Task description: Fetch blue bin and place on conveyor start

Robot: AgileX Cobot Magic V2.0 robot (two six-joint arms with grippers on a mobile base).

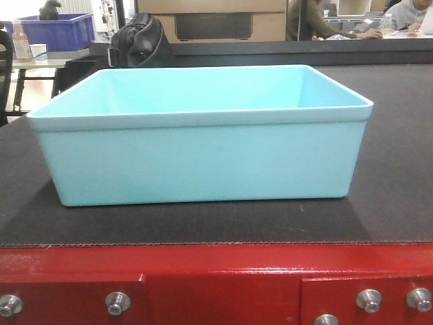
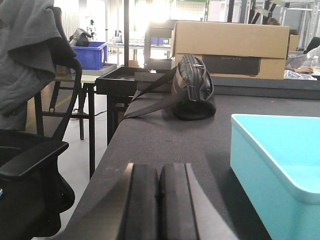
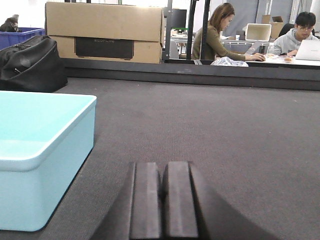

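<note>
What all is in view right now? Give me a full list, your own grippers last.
blue bin: one, pale aqua, empty, sitting upright on the belt near its front edge
conveyor start: one, dark grey textured belt with a glossy red frame and silver bolts below
black bag: one, lying on the belt behind the bin, strap trailing off to the side
cardboard box: one, brown with a dark panel, beyond the far edge of the belt
dark blue crate: one, on a side table in the background
office chair: one, black, grey jacket draped over it, beside the belt
people: two, seated at a desk in the background
left gripper: black, fingers together, holding nothing
right gripper: black, fingers together, holding nothing
</note>
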